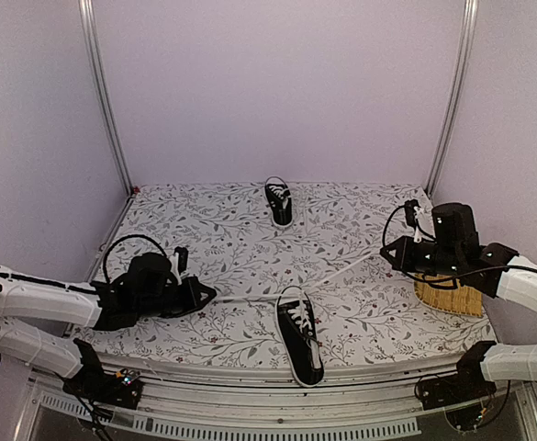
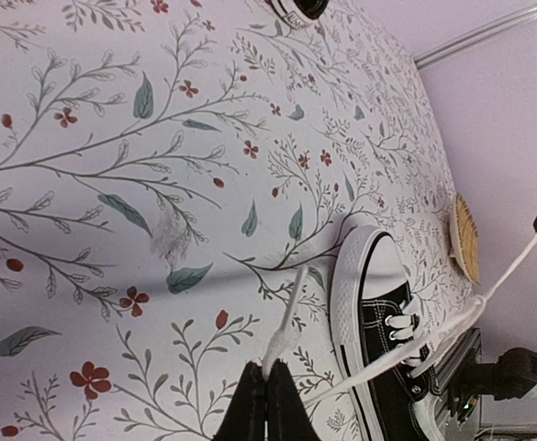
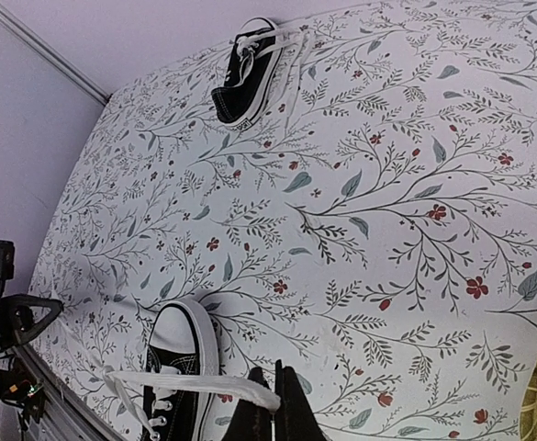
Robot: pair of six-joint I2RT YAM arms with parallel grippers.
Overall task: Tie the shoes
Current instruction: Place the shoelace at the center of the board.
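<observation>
The near shoe (image 1: 300, 344), black canvas with a white toe cap, lies at the table's front edge with its toe pointing away. Its two white laces are pulled out sideways. My left gripper (image 1: 208, 294) is shut on the left lace end (image 2: 284, 335), left of the shoe (image 2: 387, 349). My right gripper (image 1: 389, 250) is shut on the right lace (image 3: 195, 384), which runs taut back to the shoe (image 3: 176, 377). The other shoe (image 1: 279, 202) sits at the far middle of the table, its laces loose around it (image 3: 250, 69).
A wicker basket (image 1: 447, 296) stands at the right edge under the right arm. The flower-patterned cloth (image 1: 222, 230) covers the table. Metal frame posts (image 1: 107, 101) and walls close in the back and sides.
</observation>
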